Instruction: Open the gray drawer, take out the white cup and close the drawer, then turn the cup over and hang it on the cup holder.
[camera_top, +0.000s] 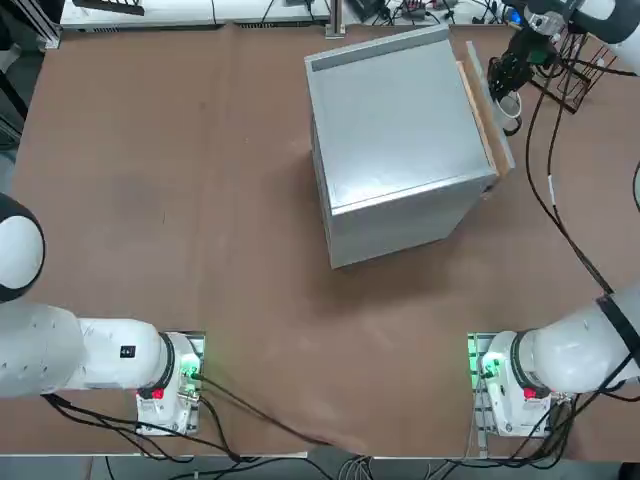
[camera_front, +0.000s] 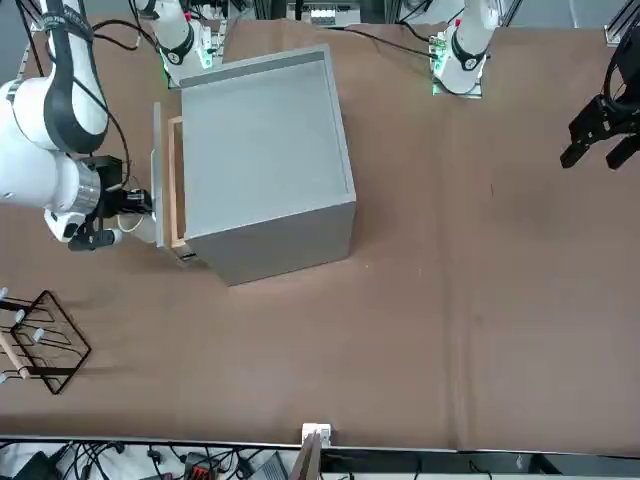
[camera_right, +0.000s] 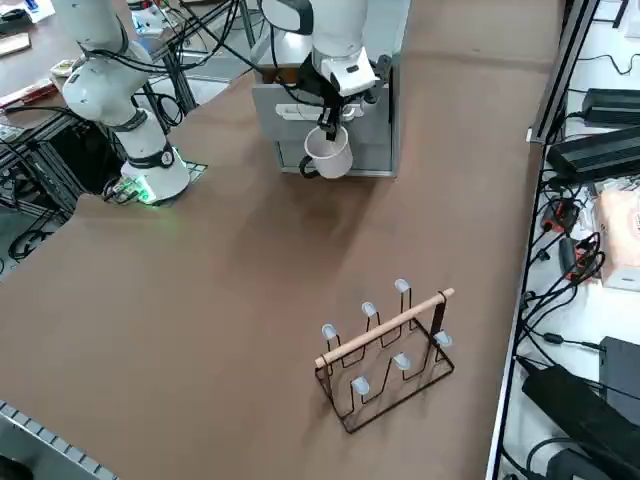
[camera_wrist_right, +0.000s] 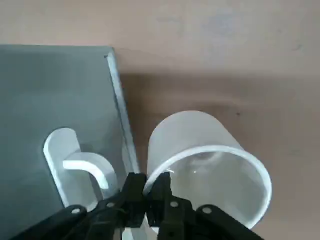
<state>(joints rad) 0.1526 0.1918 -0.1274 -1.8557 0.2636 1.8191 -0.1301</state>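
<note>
Firmly right gripper (camera_wrist_right: 148, 192) pinches white cup (camera_wrist_right: 210, 160) rim

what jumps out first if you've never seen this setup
The large gray cabinet dominates mid-table, its gray drawer a little way out, a strip of wooden tray showing. Just in front of the drawer, the right gripper holds the white cup by its rim, mouth up, lifted above the tabletop. The cup holder, a dark wire rack with a wooden rod, stands apart near the table edge on the robot's right.
</note>
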